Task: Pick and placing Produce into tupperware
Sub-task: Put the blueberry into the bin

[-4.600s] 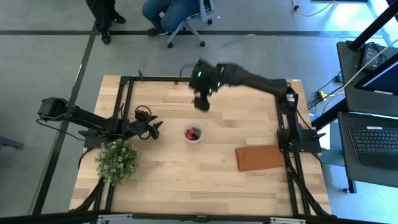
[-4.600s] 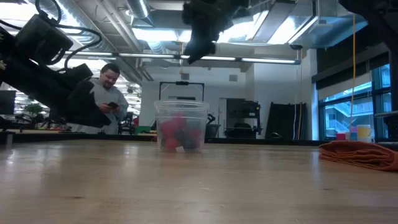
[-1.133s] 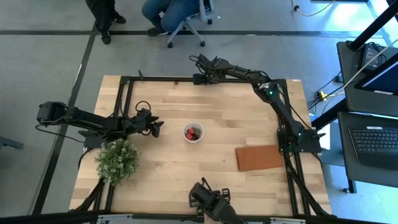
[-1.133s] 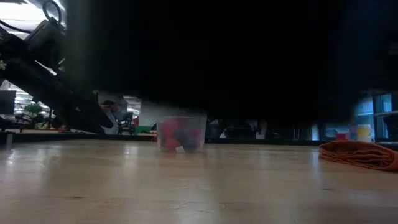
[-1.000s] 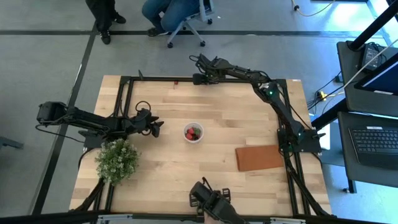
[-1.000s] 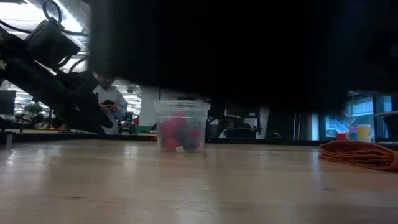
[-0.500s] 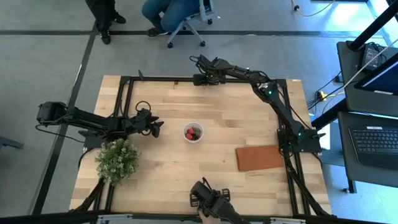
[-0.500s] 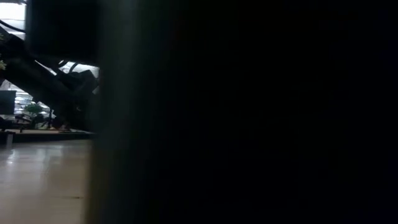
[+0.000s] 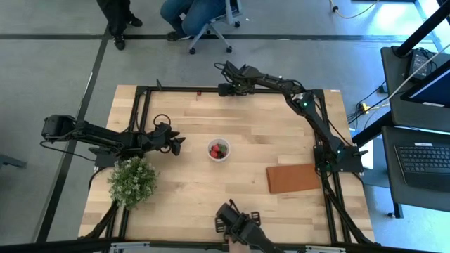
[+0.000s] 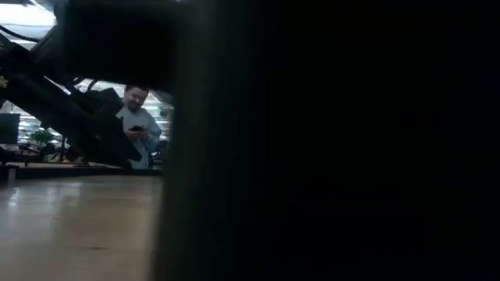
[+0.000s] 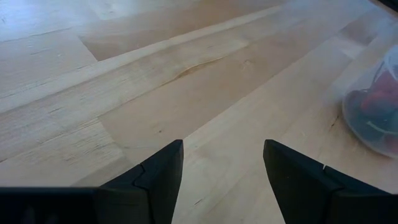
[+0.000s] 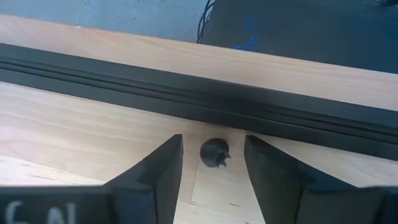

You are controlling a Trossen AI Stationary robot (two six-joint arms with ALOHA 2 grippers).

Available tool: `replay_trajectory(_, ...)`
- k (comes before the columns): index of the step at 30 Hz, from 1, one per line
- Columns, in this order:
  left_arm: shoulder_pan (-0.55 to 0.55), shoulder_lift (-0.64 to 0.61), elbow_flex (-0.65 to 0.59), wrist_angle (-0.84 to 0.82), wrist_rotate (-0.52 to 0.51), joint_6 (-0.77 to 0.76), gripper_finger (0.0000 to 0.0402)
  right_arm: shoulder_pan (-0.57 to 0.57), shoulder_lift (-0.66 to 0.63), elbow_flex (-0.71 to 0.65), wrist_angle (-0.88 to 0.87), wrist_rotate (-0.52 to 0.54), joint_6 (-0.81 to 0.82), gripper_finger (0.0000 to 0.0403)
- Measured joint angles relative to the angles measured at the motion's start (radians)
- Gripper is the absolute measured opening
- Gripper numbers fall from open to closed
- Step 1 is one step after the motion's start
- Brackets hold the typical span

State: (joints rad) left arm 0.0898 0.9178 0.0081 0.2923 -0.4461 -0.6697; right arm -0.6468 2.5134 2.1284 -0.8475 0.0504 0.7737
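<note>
1. The wooden surface (image 9: 246, 133) carried a translucent cup (image 9: 219, 150) of red and dark berries (image 9: 218, 149) at its middle.
2. The right gripper (image 12: 210, 163) hung at the far edge, fingers spread either side of a dark berry (image 12: 215, 152).
3. The left gripper (image 11: 222, 163), fingers spread and empty, waited near the cup.

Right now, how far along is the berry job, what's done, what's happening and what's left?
Done: red and dark berries already sit in the tupperware. In hand: the open right gripper straddles one dark berry by the table's far rail, not yet gripped. Left: grasp and carry it over. The left gripper waits open beside the cup.
</note>
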Motion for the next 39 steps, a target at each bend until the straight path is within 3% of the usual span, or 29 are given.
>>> replay_trajectory(14,0.0,0.0,0.0,0.0,0.0,0.0,0.0215,-0.01,0.0,-0.006,-0.013,-0.006,-0.02,0.0171)
replay_trajectory(28,0.0,0.0,0.0,0.0,0.0,0.001,0.0215,-0.012,0.0,-0.006,-0.056,0.031,-0.102,0.0053)
replay_trajectory(39,0.0,0.0,0.0,0.0,0.0,0.001,0.0215,-0.014,-0.007,-0.007,-0.064,0.031,-0.259,0.0051)
